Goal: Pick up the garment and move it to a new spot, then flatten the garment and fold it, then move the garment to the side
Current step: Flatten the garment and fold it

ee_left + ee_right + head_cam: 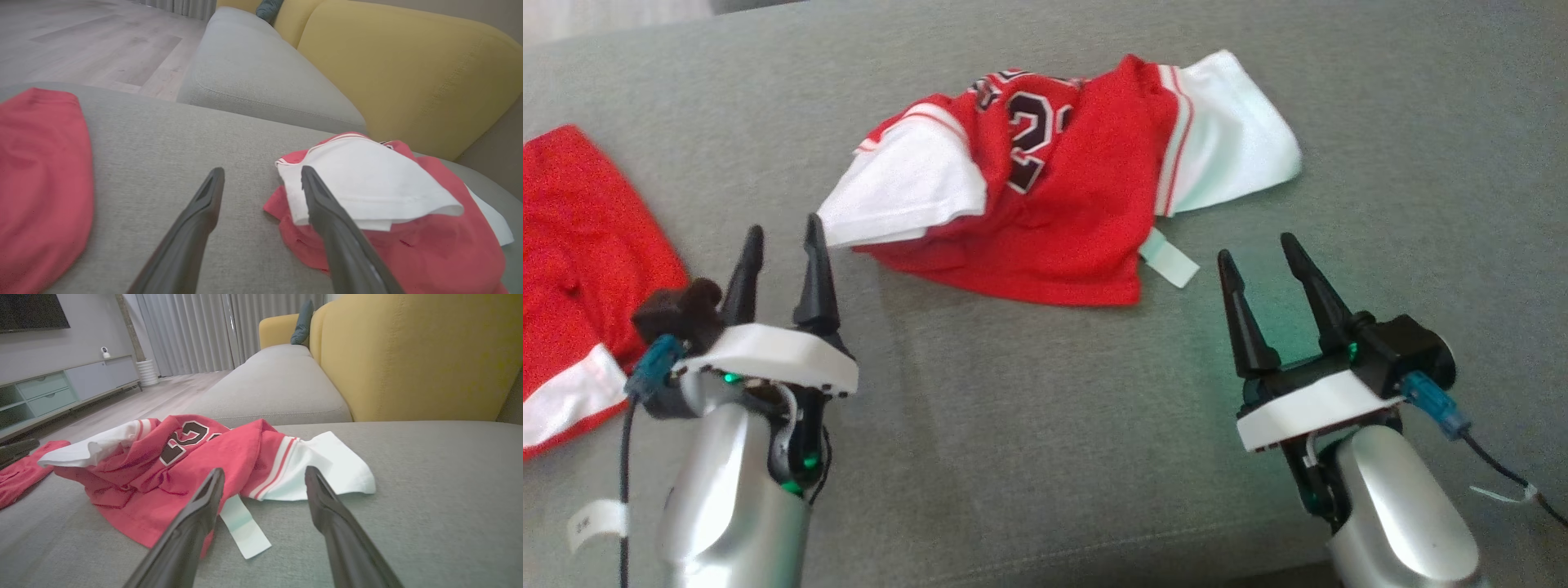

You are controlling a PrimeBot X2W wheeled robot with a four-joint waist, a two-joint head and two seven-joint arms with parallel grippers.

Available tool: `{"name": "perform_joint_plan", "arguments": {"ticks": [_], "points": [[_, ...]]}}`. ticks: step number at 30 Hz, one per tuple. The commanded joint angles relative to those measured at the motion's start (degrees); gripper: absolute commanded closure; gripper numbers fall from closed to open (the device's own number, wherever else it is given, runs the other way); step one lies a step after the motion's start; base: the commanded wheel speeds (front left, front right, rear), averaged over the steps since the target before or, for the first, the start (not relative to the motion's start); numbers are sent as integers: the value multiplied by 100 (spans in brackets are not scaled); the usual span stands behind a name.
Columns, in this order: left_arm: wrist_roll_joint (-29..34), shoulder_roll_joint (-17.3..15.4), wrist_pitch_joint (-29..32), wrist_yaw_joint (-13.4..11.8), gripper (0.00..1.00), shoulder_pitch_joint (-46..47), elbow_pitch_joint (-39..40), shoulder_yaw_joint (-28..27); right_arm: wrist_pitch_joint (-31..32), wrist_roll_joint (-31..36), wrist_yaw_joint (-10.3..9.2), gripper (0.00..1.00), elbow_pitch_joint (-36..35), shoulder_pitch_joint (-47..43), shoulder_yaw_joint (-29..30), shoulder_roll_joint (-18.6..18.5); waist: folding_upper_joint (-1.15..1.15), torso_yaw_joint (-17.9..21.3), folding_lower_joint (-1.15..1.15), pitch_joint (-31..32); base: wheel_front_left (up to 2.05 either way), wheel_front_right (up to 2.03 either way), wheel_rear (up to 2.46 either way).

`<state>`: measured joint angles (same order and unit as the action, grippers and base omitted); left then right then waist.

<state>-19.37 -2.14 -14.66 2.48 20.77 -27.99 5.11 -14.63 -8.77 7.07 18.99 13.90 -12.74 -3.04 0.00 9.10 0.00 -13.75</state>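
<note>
Grey sofa cushion (1045, 457) serves as the work surface. Both the left gripper (784, 229) and right gripper (1257, 247) stand wide and empty, flanking the crumpled garment (1062, 220) lying just ahead. To flatten it, pinch opposite hem corners, then draw them apart evenly.

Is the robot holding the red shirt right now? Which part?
No, nothing is held. The left gripper and right gripper are both open and empty. The red jersey lies crumpled on the grey cushion ahead of them.
</note>
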Motion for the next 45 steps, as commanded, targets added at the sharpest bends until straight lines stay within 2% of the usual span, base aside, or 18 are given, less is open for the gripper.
{"name": "perform_joint_plan", "arguments": {"ticks": [1, 7, 17, 30, 31, 33, 36, 40, 45], "points": [[131, -81, -34, -25, 0, 45, 370, -251, -37, 50, 42, 0, -150, 139, -175, 16, 0, -175, 0, -20, 0, 0, 0], [47, -76, -34, -183, 0, -555, 999, -27, -37, 61, 42, 0, 191, 58, -367, 16, 0, -589, 0, 146, 0, 0, 0], [-124, -75, -34, -375, 0, -970, 1399, 480, -37, -170, 42, 0, 1304, 182, -225, 16, 0, -1175, 0, 201, 0, 0, 0], [-79, -74, -34, -412, 0, -1076, 1483, 736, -37, -325, 42, 2, 1972, 597, -146, 16, 0, -1397, 0, 99, 0, 0, 0], [-83, -74, -34, -423, 0, -1073, 1491, 743, -37, -320, 42, 31, 2023, 640, -152, 16, 0, -1397, 0, 80, 0, 0, 0], [-104, -74, -34, -438, 0, -1073, 1502, 765, -37, -317, 42, 100, 2132, 716, -168, 16, 0, -1401, 0, 52, 0, 0, 0], [-136, -74, -34, -445, 0, -1087, 1487, 780, -37, -354, 42, 100, 2187, 822, -112, 16, 0, -1392, 0, 23, 0, 0, 0], [-186, -74, -34, -469, 0, -1101, 1481, 727, -37, -230, 42, 100, 1816, 903, 276, -111, 0, -1331, 0, 40, 0, 0, 0], [-282, -74, -34, -474, 0, -1156, 1492, 732, -37, 20, 42, 100, 1193, 1033, 857, -954, 0, -1229, 0, 133, 0, 0, 0]]}}
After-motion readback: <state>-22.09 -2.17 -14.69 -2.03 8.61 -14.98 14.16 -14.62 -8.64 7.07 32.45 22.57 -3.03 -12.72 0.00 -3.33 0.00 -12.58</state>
